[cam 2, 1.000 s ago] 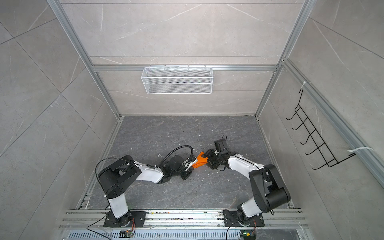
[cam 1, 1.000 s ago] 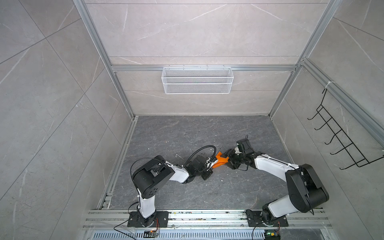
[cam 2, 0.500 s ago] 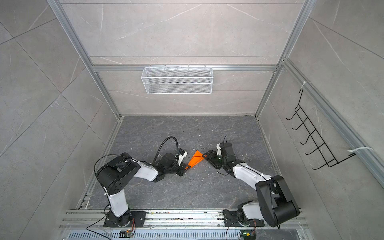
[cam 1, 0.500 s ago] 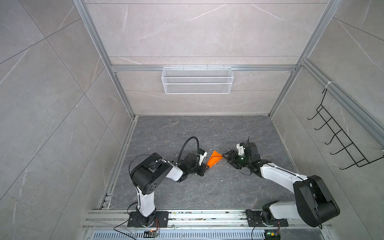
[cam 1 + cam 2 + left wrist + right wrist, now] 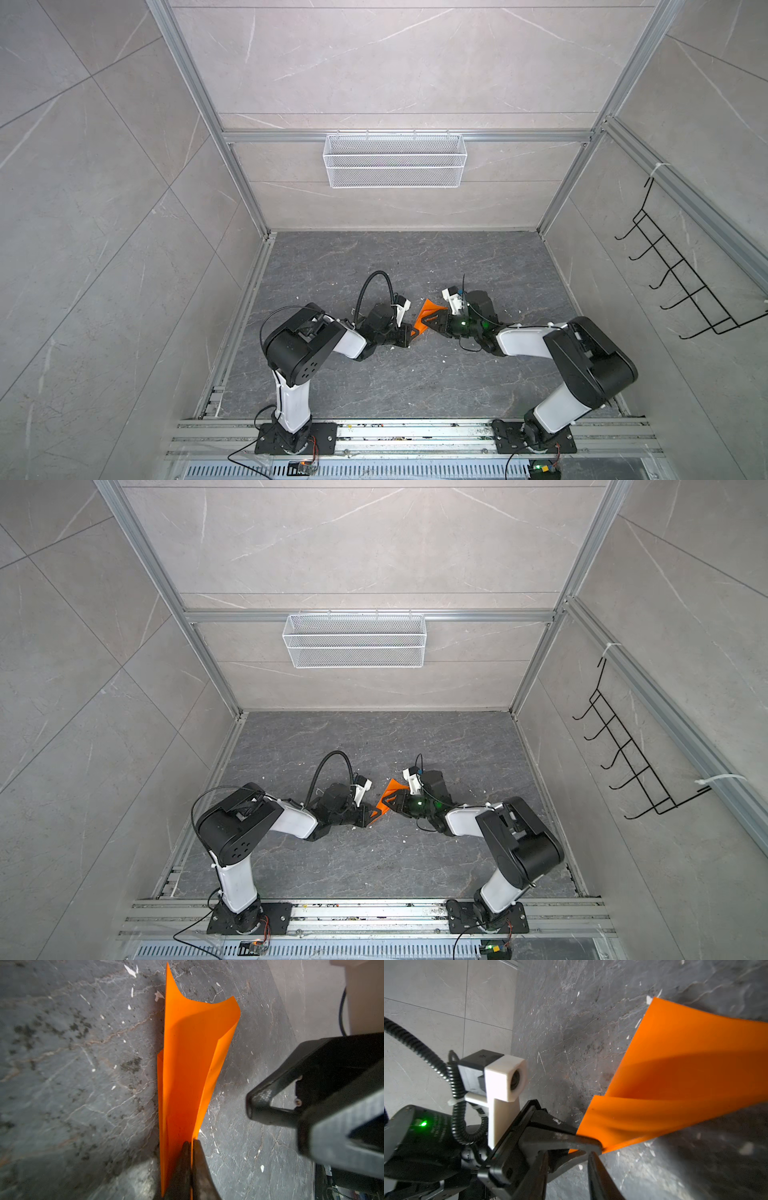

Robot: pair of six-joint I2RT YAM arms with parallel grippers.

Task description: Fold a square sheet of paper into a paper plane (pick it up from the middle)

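Grey floor [image 5: 415,382], white flecks [image 5: 130,970], left jaws clenching orange paper [image 5: 187,1064], right jaws parted above

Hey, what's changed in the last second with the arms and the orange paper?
The right gripper drew back from the square sheet of paper toward its own side, then came in again over it, jaws open. The left gripper stayed shut on the paper's corner, drawing back to the left and turning.

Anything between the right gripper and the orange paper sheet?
Nothing visible. The right gripper stands open over the folded orange paper sheet, with only air between them. The left gripper is shut on one end of the sheet, off that path.
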